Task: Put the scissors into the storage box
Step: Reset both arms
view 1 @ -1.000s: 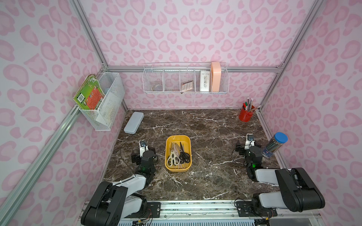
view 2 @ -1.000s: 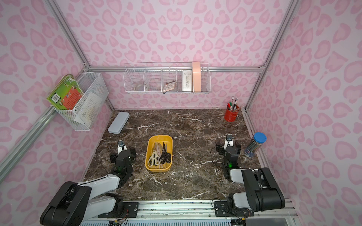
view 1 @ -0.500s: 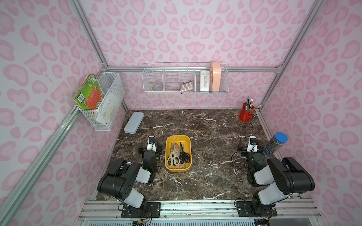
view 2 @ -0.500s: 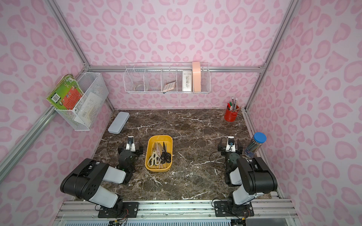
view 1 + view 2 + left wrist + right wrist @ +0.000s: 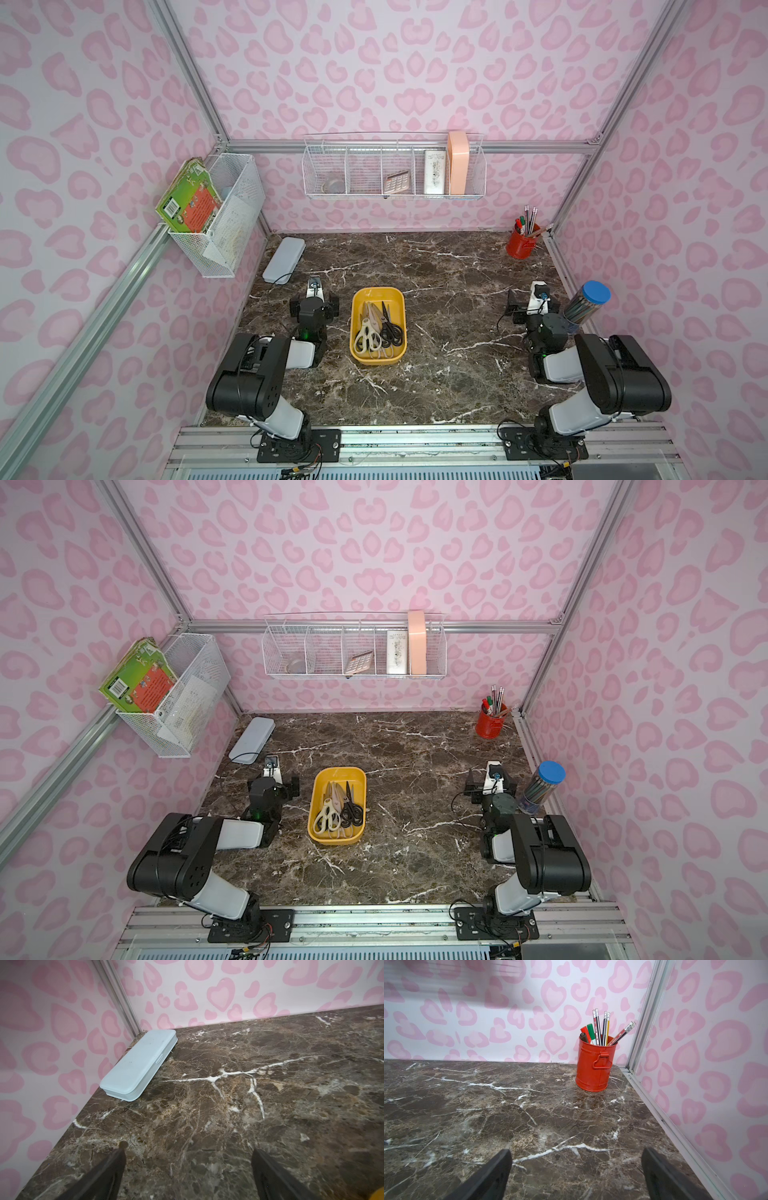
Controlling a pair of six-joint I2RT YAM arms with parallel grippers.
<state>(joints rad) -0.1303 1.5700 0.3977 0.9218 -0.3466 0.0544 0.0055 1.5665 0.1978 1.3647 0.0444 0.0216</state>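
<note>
Jaws wide, empty; scissors [image 5: 376, 332] in storage box [image 5: 376, 296] between the 2 pairs.

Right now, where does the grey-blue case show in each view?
Top view: grey-blue case at the table's far-left corner.
Top view: same corner.
Left wrist: at the table's edge, against the wall.
Right wrist: not in it.
Shared landmark: the white-veined marble table.

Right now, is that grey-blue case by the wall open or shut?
Shut: the case lies flat on the table, its lid seated on the base along both visible edges.
</note>
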